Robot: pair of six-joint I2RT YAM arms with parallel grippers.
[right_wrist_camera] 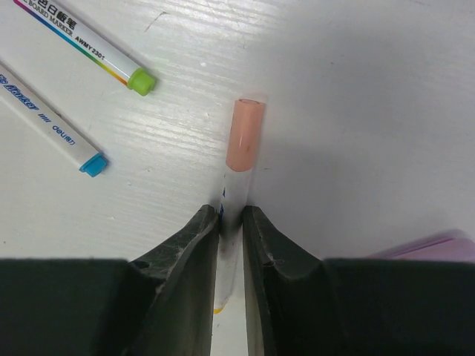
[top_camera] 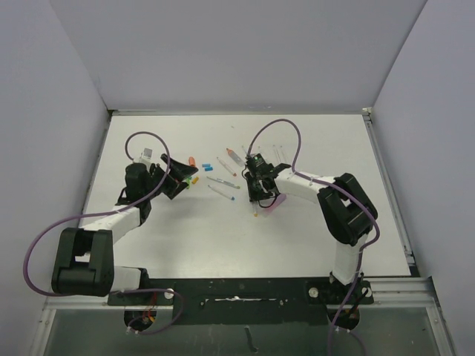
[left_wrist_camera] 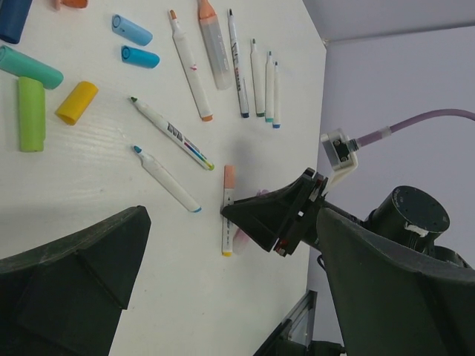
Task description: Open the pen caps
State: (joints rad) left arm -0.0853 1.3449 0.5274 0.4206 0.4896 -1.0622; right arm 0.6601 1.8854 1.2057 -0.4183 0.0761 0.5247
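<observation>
My right gripper (right_wrist_camera: pixel 231 215) is shut on the barrel of a thin white pen (right_wrist_camera: pixel 237 189) that lies flat on the table. The pen's peach-orange cap (right_wrist_camera: pixel 245 133) sticks out past the fingertips. The same pen and cap (left_wrist_camera: pixel 228 176) show in the left wrist view, with the right gripper (left_wrist_camera: pixel 271 216) on them. My left gripper (left_wrist_camera: pixel 230 222) is open and empty, above the table to the left (top_camera: pixel 180 175). Loose caps lie near it: green (left_wrist_camera: pixel 31 113), yellow (left_wrist_camera: pixel 76 102), teal (left_wrist_camera: pixel 30 67) and two blue ones (left_wrist_camera: pixel 132 30).
Several uncapped white pens (left_wrist_camera: pixel 169 133) lie scattered between the arms (top_camera: pixel 223 182). A pale purple object (right_wrist_camera: pixel 430 245) lies on the table right beside the right gripper. White walls close the table at the back and sides.
</observation>
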